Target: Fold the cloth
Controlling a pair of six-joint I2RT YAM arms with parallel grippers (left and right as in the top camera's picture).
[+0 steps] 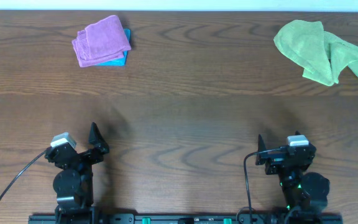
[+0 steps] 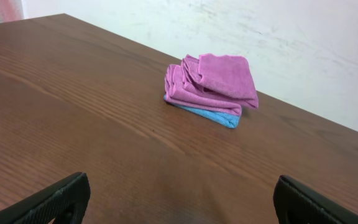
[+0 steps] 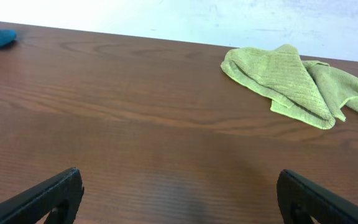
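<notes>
Cloth [image 1: 321,51], green and crumpled, lies near the far right corner of the wooden surface [image 1: 185,106], well apart from both hands. It looks light, soft and limp, likely to sag and bunch when lifted, so a pinch at a hemmed corner along its loose edge seems the best hold. The left hand [image 2: 182,202] and right hand [image 3: 179,196] sit at the near edge, fingers spread apart and empty. A folded pink towel [image 1: 101,40] rests on a blue towel [image 2: 219,117] near the far left corner.

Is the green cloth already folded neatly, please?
No, the green cloth lies crumpled and spread unevenly on the table.
</notes>
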